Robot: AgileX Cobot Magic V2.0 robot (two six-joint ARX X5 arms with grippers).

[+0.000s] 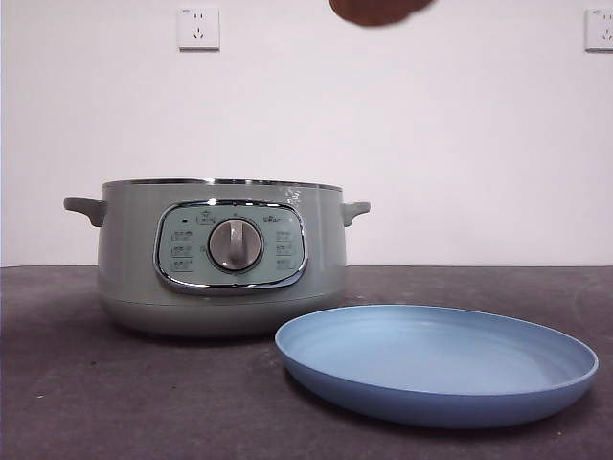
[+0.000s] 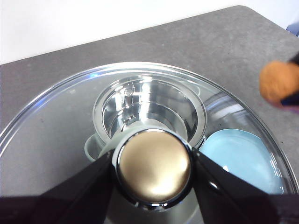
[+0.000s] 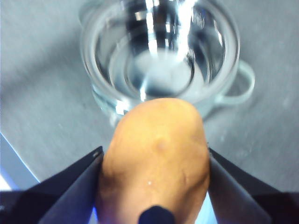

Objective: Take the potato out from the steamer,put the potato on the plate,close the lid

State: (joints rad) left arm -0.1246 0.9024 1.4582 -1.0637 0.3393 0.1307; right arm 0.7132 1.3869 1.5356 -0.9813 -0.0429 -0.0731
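Above the steamer, the right gripper has both jaws clamped on the potato, held in the air clear of the open pot; only its dark underside shows at the top edge of the front view. Left gripper has its jaws pressed against the knob of the lid, held high over the steamer. Beside the steamer, the plate sits bare on the table
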